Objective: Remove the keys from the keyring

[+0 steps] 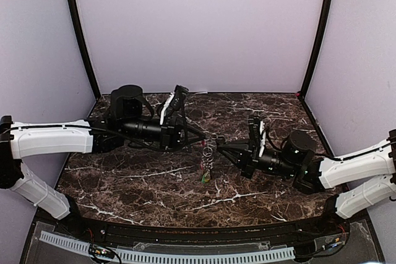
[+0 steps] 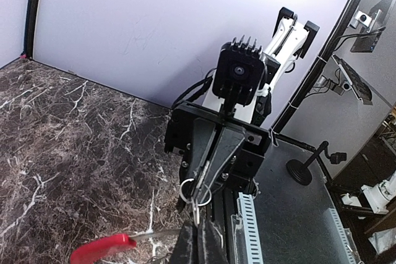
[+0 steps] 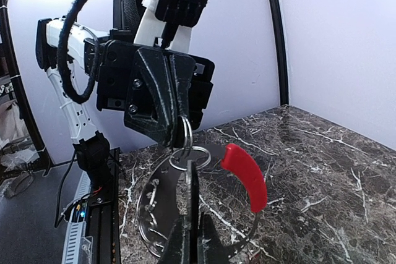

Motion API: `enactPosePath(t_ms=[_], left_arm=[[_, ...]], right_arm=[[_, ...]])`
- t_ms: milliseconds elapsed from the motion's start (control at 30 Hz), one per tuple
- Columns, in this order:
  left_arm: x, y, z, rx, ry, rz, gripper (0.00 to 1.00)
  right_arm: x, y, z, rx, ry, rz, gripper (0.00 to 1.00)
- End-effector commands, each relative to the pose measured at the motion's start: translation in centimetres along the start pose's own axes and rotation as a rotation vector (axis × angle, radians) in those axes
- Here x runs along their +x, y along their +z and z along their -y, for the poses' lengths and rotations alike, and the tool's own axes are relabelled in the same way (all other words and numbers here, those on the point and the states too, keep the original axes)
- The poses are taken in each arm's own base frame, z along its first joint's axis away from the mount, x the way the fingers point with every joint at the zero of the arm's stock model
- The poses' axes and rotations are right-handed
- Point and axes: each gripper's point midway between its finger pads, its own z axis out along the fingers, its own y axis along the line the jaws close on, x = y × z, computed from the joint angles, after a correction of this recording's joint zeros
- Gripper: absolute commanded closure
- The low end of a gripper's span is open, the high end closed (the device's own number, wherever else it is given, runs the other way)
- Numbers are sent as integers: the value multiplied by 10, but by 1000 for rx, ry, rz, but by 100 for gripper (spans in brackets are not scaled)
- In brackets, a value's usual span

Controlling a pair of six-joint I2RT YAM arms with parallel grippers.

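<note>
Over the middle of the dark, white-veined marble tabletop the two arms meet nose to nose, and everything turns on the little gap between their tips. The left gripper reaches in from the left and the right gripper from the right, so their line runs across the table. The bundle hangs straight down from that meeting point, its long axis vertical and square to the line of the fingers. Both grippers are clenched, fingers pressed flat together on thin wire. The left pinches a first small ring. The right seems to pinch a second small ring linked to it, though from here I cannot tell whether the big ring's wire is caught in that pinch too. The keyring is a wide loop of fine grey wire with a glossy red curved segment. It swings just below the fingertips and is held clear of the table. The keys dangle lowest of all, a tight cluster of tiny metal pieces with a hint of green and yellow, too small to count. Neither arm is nearer to them, as both tips sit above at about equal reach. To my eye no key is off yet, and the slick, springy wire looks liable to slip once either side pulls.
</note>
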Motion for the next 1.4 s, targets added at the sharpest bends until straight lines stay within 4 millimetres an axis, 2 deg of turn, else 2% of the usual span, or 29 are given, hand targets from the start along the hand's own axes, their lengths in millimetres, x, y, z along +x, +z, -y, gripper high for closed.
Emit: enactPosePath(t_ms=[0,400,733,1067,1367], left_arm=[[-24,-16,6,-13,68,81,100],[-23,-22,10,-14,97,106,100],[-25,-28,23,30,127,129,100],[-23,-27,25,52,128,121,100],[-25,-33,12,-55,163,146,100]], right_arm=[[-16,-8,9,69,-12,67,100],[4,0,5,26,31,6,100],[32,16,-4,-45,75,-96,100],[38,28,-14,-102,82,-135,100],[41,28,-18,-113,85,-145,100]])
